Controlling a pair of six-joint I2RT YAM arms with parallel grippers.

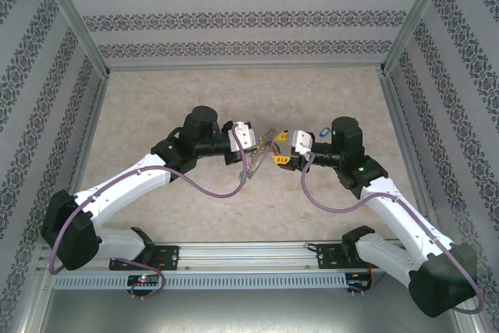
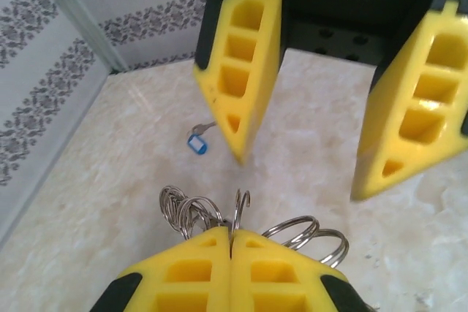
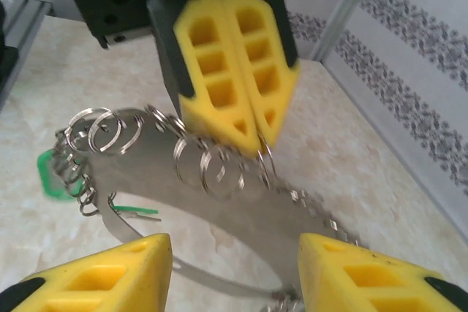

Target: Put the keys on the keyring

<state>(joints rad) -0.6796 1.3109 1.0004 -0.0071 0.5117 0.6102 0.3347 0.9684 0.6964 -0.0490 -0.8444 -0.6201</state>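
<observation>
Logging item by item from my console: left claw (image 2: pixel 231 233), yellow fingers pressed flat together and clamped on the keyring (image 2: pixel 239 210), whose thin grey wire rises from the seam just ahead of the tips. Small split rings (image 2: pixel 189 210), silvery, bunched on either side of those tips and touching the keyring. Right claw (image 2: pixel 301 177), facing the left claw from beyond the keyring, its two fingers (image 2: pixel 238 71) standing well apart. Blue-capped key (image 2: pixel 197 143), lying flat on the table (image 2: pixel 110 202) beyond the left claw's tips, to the left as that wrist camera sees it, apart from the keyring. Through the right wrist camera I see the right claw (image 3: pixel 232 246) with fingers spread and the keyring (image 3: pixel 219 206) running as a broad grey curved band through the gap between them; I cannot tell whether it touches either finger. Left claw (image 3: pixel 252 137) comes in from beyond, tips closed on the band among the small split rings (image 3: pixel 110 128). Green key cap (image 3: pixel 48 173), blurred, to the left of the right claw beside the band's far end. From overhead I see the left claw (image 1: pixel 251 139) and right claw (image 1: pixel 282 150) meeting tip to tip above mid-table (image 1: pixel 156 99), with the keyring (image 1: pixel 269 139) between them.
</observation>
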